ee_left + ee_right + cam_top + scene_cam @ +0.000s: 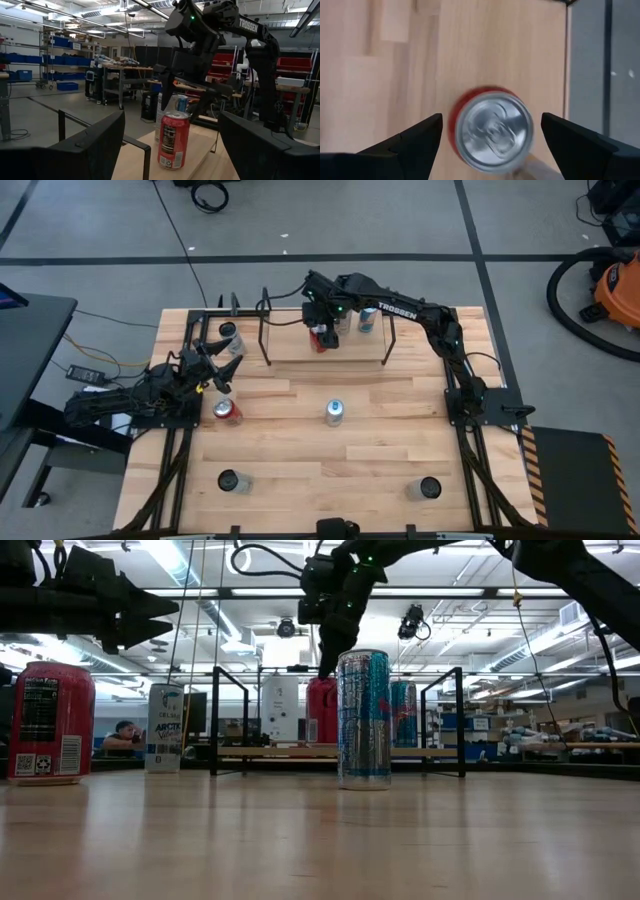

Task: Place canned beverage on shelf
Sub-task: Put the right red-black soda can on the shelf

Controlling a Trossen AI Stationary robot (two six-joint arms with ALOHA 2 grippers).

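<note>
A red can [320, 338] stands upright on the light wood board of the shelf [290, 350], at the table's far side. My right gripper [321, 327] hangs open just above it, pointing steeply down. Its two fingers [420, 137] stand apart on either side of the can's silver top [492, 131] without touching it. From the side, the left wrist view shows the fingertips [165, 97] at about the height of the can's rim [175, 116]. My left gripper [215, 367] waits open at the table's left side.
More cans stand on the shelf behind the red one, among them a blue-and-silver can [367, 320]. On the table stand a white can [229, 335], a red can [227, 411], a silver-blue can [334, 412] and two dark-topped cans [230, 480] [429, 488].
</note>
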